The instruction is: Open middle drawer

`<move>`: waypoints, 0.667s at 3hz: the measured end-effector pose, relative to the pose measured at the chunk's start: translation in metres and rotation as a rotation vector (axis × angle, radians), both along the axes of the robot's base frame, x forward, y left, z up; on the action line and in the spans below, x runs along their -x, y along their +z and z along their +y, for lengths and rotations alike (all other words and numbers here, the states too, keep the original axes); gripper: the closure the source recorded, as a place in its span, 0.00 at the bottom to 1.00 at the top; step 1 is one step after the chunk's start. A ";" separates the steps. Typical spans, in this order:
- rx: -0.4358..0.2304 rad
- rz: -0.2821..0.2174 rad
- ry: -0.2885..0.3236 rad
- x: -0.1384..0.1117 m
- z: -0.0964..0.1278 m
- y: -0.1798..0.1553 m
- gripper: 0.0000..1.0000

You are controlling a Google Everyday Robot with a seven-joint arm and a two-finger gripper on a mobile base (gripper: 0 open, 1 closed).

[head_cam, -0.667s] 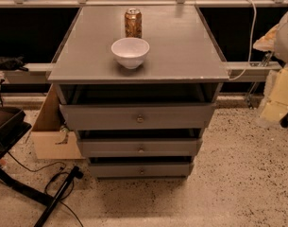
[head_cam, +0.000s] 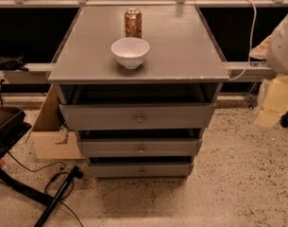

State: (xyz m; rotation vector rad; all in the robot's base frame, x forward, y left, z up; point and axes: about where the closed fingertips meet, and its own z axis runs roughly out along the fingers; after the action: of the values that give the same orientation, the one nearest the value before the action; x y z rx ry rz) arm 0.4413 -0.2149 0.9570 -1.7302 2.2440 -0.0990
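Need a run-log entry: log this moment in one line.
middle drawer: untouched | gripper: right of cabinet, apart | bowl, can: on top

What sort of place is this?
Probably a lab or workshop, not a home: loose cables on a speckled floor, a cardboard box beside the grey drawer cabinet, and the robot's gripper at the right edge.

White bowl (head_cam: 130, 51) on grey cabinet top (head_cam: 181, 51), near front edge. Brown can (head_cam: 133, 22) upright just behind bowl. Cardboard box (head_cam: 51, 136) on speckled floor (head_cam: 238, 183), beside cabinet's left side. Black cables (head_cam: 58, 178) lying before box. White cable (head_cam: 253, 32) hanging at right.
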 end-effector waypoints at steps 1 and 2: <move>-0.008 0.012 0.018 0.002 0.010 -0.052 0.00; -0.013 0.020 0.039 0.009 0.017 -0.118 0.00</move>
State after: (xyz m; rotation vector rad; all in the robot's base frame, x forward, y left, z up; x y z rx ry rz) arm 0.4328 -0.1978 0.8390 -1.7744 2.2183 -0.0586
